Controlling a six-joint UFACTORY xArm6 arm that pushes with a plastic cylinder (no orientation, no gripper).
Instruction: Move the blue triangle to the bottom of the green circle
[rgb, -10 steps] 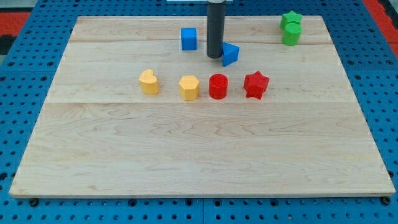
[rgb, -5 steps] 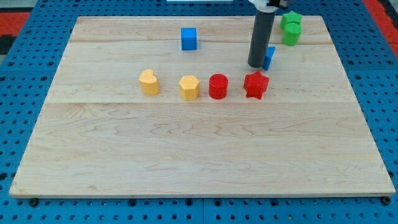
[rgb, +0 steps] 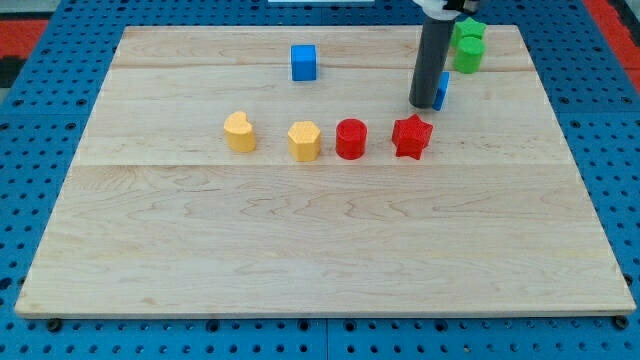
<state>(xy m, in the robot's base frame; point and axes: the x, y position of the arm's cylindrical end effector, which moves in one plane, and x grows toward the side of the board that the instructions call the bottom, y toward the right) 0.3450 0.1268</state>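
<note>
The blue triangle (rgb: 441, 90) lies near the view's top right, mostly hidden behind my rod. My tip (rgb: 423, 103) touches its left side. The green circle (rgb: 467, 57) stands up and to the right of the triangle, with a gap between them. A green star (rgb: 467, 32) sits just above the circle, touching it.
A blue cube (rgb: 304, 62) stands at the top centre. A row runs across the middle: yellow heart (rgb: 239, 132), yellow hexagon (rgb: 304, 140), red circle (rgb: 351, 138), red star (rgb: 411, 135). The red star is just below my tip. The board's right edge (rgb: 560, 110) is close.
My tip has pushed the blue triangle to the right, from the top centre towards the green circle. In the last half second it moved only slightly further right.
</note>
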